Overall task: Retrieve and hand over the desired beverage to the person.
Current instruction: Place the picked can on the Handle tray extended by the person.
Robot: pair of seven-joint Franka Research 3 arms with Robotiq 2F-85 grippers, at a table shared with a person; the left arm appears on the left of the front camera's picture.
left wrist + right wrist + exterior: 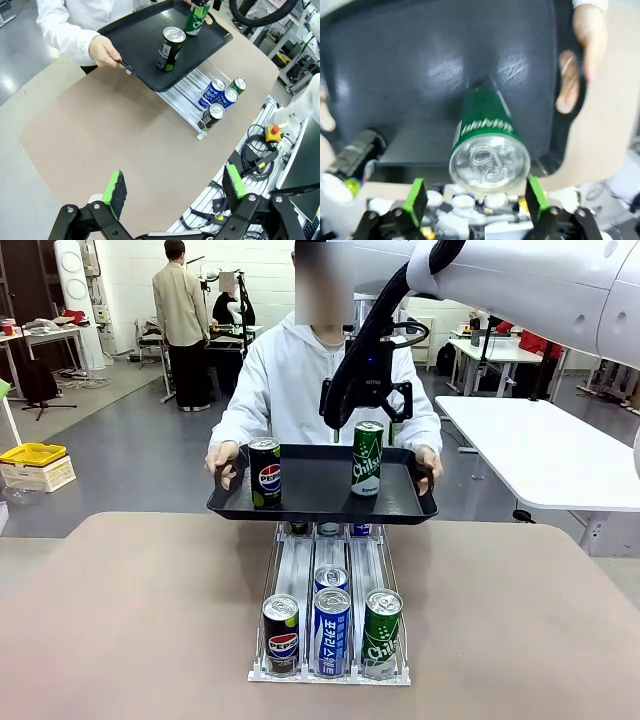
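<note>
The person (300, 390) in a white hooded jacket holds a black tray (310, 495) over the table's far edge with both hands. On the tray stand a green Chilsung can (367, 458) and a black Pepsi can (264, 472). My right gripper (366, 418) hangs open just above the green can. In the right wrist view the green pads of this gripper (476, 200) stand apart on either side of the can's top (487, 145), not touching it. My left gripper (174, 185) is open and empty, high over the table's near side, far from the tray (145, 35).
A clear can rack (330, 630) lies mid-table with a Pepsi can (281, 634), a blue can (331, 630) and a green can (381, 632) at its front. A white table (540, 455) stands at the right. The tan tabletop (120, 620) is bare on both sides.
</note>
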